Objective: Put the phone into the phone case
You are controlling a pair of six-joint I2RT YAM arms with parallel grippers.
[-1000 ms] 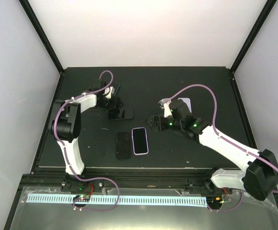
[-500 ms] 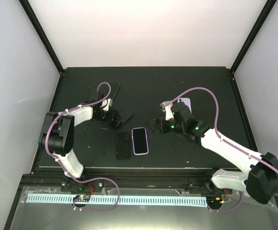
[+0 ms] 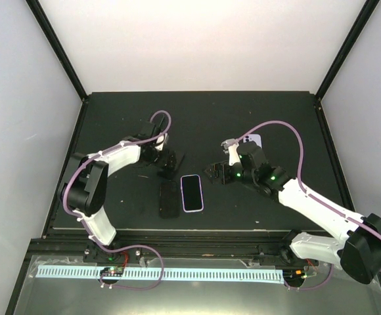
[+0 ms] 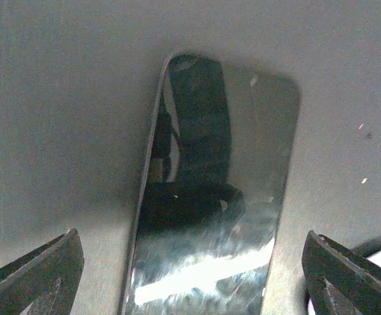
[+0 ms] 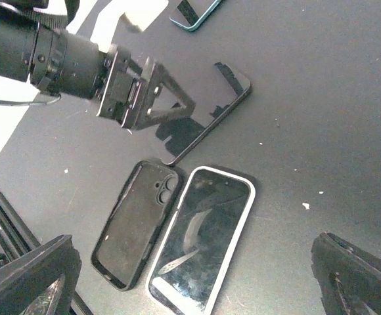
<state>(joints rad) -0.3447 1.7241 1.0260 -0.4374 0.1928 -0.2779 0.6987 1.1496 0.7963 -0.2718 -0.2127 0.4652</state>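
The bare phone (image 5: 210,108), black and glossy, lies on the dark table just beyond the empty black phone case (image 5: 138,223) (image 3: 169,199). My left gripper (image 3: 167,162) stands open astride one end of the phone (image 4: 217,197); both fingers (image 4: 39,275) are clear of its edges. In the right wrist view the left gripper (image 5: 148,98) sits over the phone's left end. My right gripper (image 3: 214,172) hangs open and empty, above and to the right of the case.
A second phone in a white-rimmed case (image 5: 200,239) (image 3: 191,193) lies right beside the black case. A teal-edged phone (image 5: 194,12) sits farther back, and a pale lilac item (image 3: 253,140) lies behind the right arm.
The left gripper has slid nearer the table's front, toward the black case, and the phone has shifted and turned with it. Its jaws widened a little. The right gripper has drifted slightly.
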